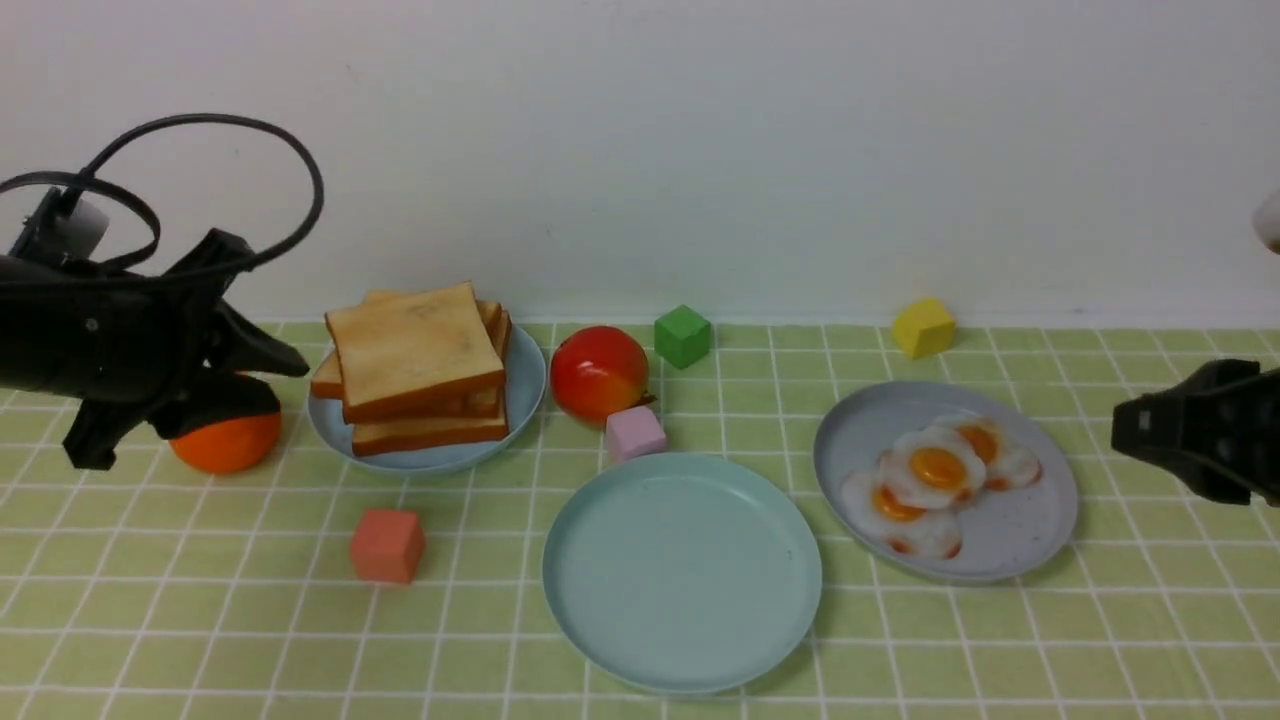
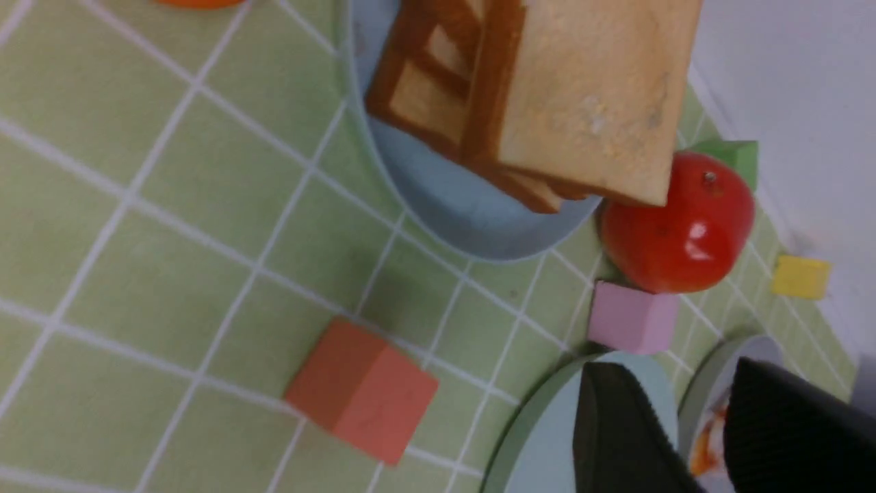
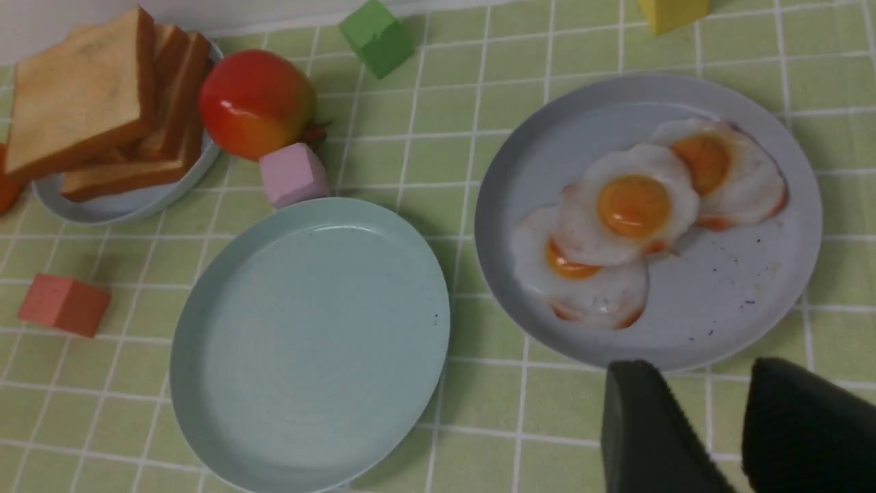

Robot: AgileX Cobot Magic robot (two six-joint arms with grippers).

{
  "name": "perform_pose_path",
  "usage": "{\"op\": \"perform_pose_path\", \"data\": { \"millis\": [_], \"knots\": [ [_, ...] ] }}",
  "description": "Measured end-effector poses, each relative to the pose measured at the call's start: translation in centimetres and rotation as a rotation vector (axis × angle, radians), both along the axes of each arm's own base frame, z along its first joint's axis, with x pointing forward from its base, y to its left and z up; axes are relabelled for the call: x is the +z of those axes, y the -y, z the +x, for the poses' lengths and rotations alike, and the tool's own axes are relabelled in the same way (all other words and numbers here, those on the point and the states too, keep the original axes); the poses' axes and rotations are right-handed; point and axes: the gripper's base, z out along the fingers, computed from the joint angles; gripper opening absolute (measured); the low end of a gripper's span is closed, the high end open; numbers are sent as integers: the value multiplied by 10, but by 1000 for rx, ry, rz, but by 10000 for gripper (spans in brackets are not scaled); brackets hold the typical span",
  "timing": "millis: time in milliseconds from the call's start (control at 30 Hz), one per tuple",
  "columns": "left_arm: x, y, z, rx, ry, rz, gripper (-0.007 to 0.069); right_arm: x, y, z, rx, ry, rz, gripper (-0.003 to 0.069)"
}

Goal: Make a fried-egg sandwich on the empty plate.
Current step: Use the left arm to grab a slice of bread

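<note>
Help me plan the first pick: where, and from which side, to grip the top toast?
Probably its near-left corner, from the robot's left: the top toast slice lies skewed on the pile, that corner jutting out for fingers above and below.

We see a pink cube just beside the red fruit, and a green cube near behind it.

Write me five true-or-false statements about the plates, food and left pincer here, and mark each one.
The mint-green plate is empty. True.
Three fried eggs lie on the speckled plate. True.
The toast pile sits on the mint-green plate. False: on the light-blue plate.
The pink cube lies on the speckled plate. False: on the cloth beside the red fruit.
The left pincer holds toast. False: its jaws stand apart, empty.
</note>
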Motion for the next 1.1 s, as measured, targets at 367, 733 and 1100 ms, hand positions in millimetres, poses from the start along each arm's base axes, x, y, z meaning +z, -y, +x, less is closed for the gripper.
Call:
{"op": "perform_pose_path", "data": {
  "millis": [367,733,1100],
  "knots": [
    [-56,-1,31,-62,6,-43,396,0,-2,0,0,-5,22,242],
    [-77,-6,51,8,44,-77,396,1,-2,0,-3,-7,36,242],
    [-95,-6,57,34,35,-116,373,3,-2,2,-14,29,45,242]
  ]
}}
